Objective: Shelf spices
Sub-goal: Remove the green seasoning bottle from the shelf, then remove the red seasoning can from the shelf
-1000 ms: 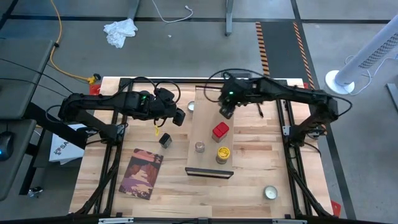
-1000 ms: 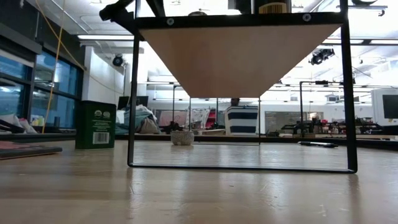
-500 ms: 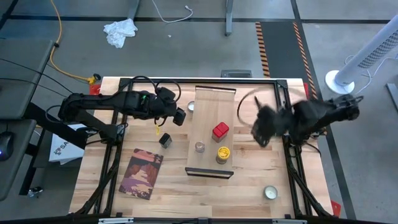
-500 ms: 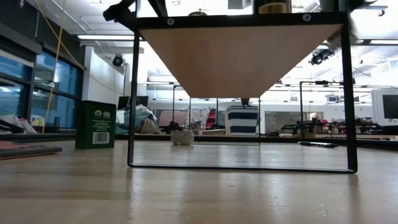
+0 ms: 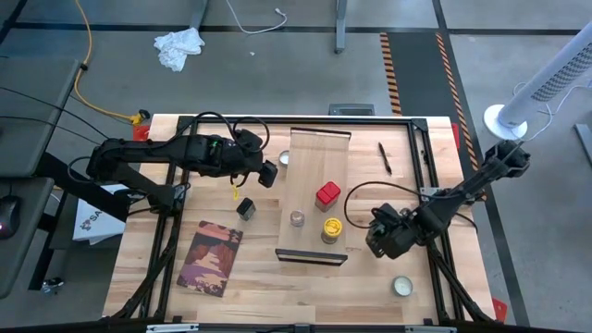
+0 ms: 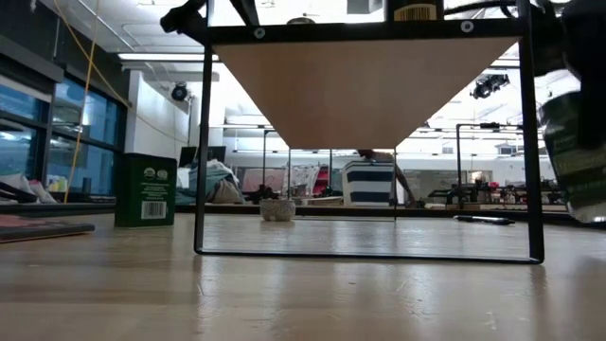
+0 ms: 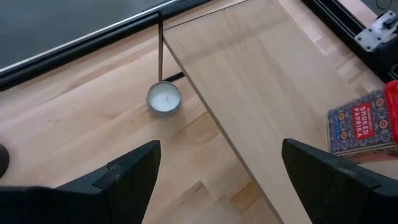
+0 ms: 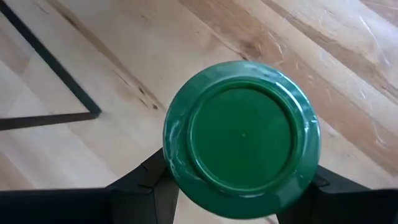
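The shelf (image 5: 314, 190), a light-wood board on thin black legs, carries the red-topped container (image 5: 327, 194), the tiny clear jar (image 5: 297, 219) and the yellow-lidded jar (image 5: 331, 228). The black square tin (image 5: 245, 208) stands on the table left of it. My right gripper (image 5: 384, 233) hovers right of the shelf's near end, shut on the green-lidded jar (image 8: 242, 134), which also shows in the low view as the green-lidded jar (image 6: 573, 142). My left gripper (image 5: 268, 174) waits open at the shelf's far left side. My right gripper pinches the green-lidded jar between its two fingers (image 8: 146, 183), which come from above and point down. They stand on opposite sides of the jar just under the lid's rim (image 8: 173, 163); the lid hides the pads. The jar is lifted clear of the table and roughly upright.
A small round pale tin (image 5: 284, 158) sits by the shelf's far left leg. Another flat round tin (image 5: 401, 287) lies near the table's near right corner. A pen (image 5: 384, 157) lies on the far right, and a patterned booklet (image 5: 215, 257) on the near left.
My right arm has swung fast from over the shelf's far end toward the table's right edge, then toward the near edge, ending beside the shelf's near right corner. The green-lidded jar has come into the low view at its right side.
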